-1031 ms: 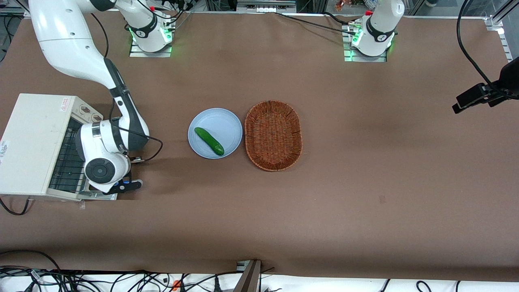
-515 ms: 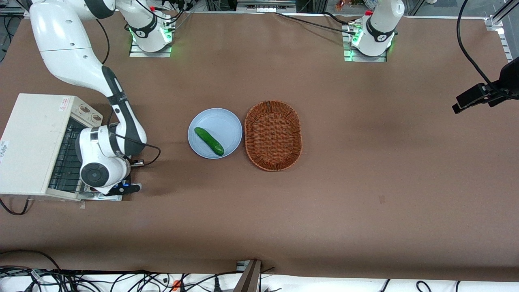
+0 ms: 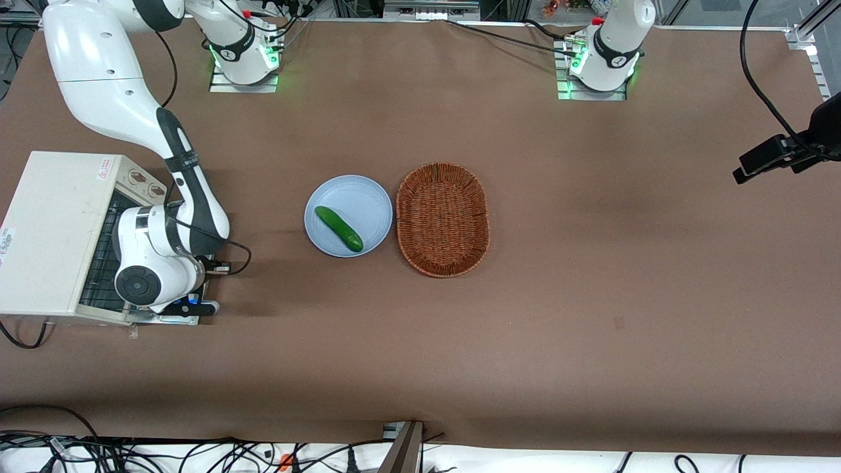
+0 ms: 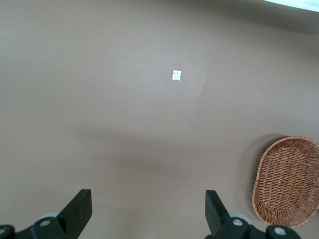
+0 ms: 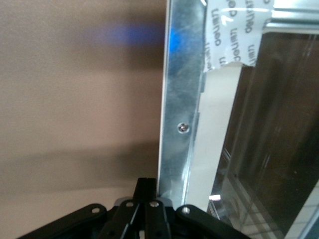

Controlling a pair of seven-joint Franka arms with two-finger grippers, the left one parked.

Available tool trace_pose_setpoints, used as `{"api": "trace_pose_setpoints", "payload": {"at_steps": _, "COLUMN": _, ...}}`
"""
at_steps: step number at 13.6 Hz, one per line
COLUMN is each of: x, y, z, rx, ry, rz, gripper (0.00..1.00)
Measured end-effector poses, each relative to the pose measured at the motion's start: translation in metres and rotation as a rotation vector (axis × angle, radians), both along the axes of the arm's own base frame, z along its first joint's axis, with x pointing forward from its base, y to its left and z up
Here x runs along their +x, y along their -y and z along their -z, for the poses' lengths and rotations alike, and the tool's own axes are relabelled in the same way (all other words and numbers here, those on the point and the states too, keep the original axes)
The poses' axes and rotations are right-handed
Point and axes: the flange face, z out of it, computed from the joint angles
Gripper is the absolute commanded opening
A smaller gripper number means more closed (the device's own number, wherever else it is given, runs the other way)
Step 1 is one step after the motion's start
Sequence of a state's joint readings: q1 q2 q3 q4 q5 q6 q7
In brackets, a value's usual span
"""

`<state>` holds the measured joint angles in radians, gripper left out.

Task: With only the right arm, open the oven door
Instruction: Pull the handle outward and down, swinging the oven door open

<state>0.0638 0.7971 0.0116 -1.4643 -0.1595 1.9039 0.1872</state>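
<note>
At the oven door's point(image 5: 180, 99) metal edge, the gripper point(image 3: 190, 306) sits narrowed, fingers together.

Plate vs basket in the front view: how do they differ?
Shape and make: the plate is round, smooth and pale blue; the basket is oval, brown woven wicker.
Size: the basket looks larger than the plate.
Contents: the plate holds a cucumber; the basket holds nothing.
Shared: both sit flat on the brown table, beside each other, well clear of the gripper, which is low at the open oven door.
</note>
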Motion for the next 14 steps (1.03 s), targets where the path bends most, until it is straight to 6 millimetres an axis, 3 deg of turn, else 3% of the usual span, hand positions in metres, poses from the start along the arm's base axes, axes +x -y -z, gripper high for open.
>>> {"api": "trace_pose_setpoints", "payload": {"at_steps": 4, "x": -0.008, "y": -0.009, "z": 0.002, "rx": -0.048, "ry": -0.042, "rz": 0.042, "gripper": 0.00}}
{"api": "trace_pose_setpoints", "payload": {"at_steps": 10, "x": -0.014, "y": -0.051, "z": 0.000, "rx": -0.042, "ry": -0.052, "rz": 0.041, "gripper": 0.00}}
{"api": "trace_pose_setpoints", "payload": {"at_steps": 12, "x": -0.010, "y": -0.052, "z": -0.008, "rx": -0.040, "ry": -0.050, "rz": 0.045, "gripper": 0.00}}
{"api": "trace_pose_setpoints", "payload": {"at_steps": 14, "x": -0.002, "y": -0.051, "z": -0.030, "rx": -0.038, "ry": -0.053, "rz": 0.052, "gripper": 0.00}}
